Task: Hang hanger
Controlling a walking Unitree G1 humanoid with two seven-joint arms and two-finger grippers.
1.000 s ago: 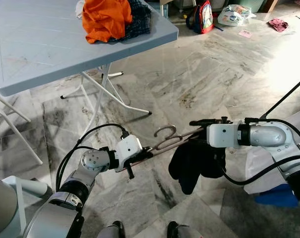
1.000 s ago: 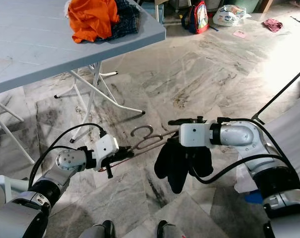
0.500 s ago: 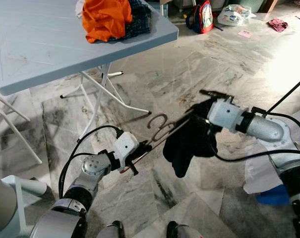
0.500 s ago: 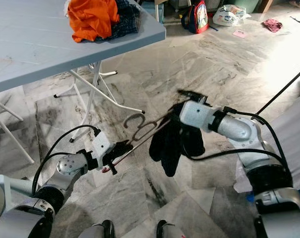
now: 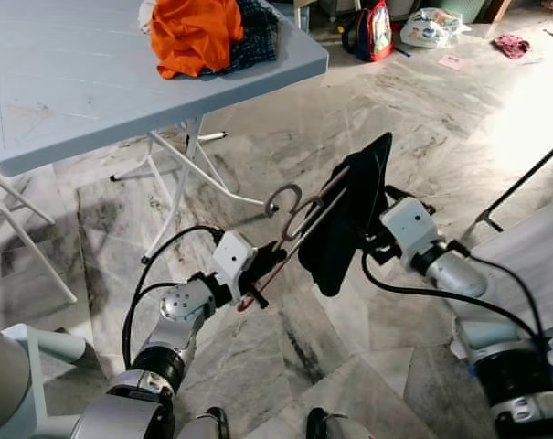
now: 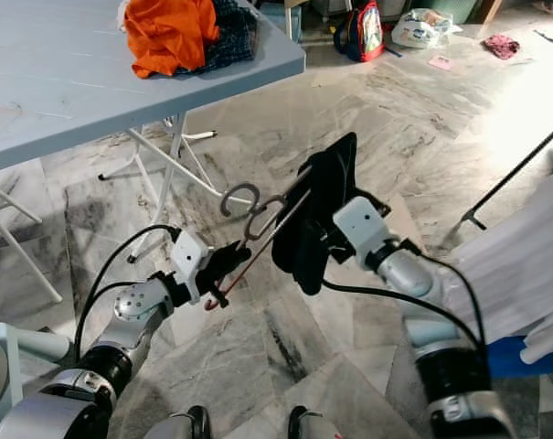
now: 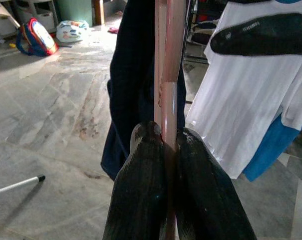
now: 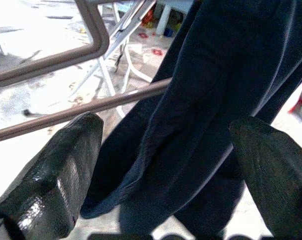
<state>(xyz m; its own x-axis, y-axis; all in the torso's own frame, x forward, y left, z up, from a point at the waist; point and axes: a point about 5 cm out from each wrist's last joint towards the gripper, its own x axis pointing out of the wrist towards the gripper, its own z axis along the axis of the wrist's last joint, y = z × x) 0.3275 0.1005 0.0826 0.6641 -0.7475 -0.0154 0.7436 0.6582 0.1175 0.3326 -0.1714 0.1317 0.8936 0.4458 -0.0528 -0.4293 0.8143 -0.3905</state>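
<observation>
A home's laundry area, floored in grey marble tile (image 5: 349, 128). At 11 o'clock a folding plastic table (image 5: 66, 82) holds crumpled clothes (image 5: 207, 32); at 1 o'clock lies a backpack (image 5: 377, 29). At 3 o'clock, shirts (image 7: 250, 85) hang drying.

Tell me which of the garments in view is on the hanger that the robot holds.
The dark navy garment, draped on the pinkish-brown hanger; the orange cloth lies on the grey table.

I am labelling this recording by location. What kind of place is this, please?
Probably a room in a home used for laundry: a marble-tiled floor, a folding table piled with clothes, a backpack on the floor, and a white shirt hanging nearby.
</observation>
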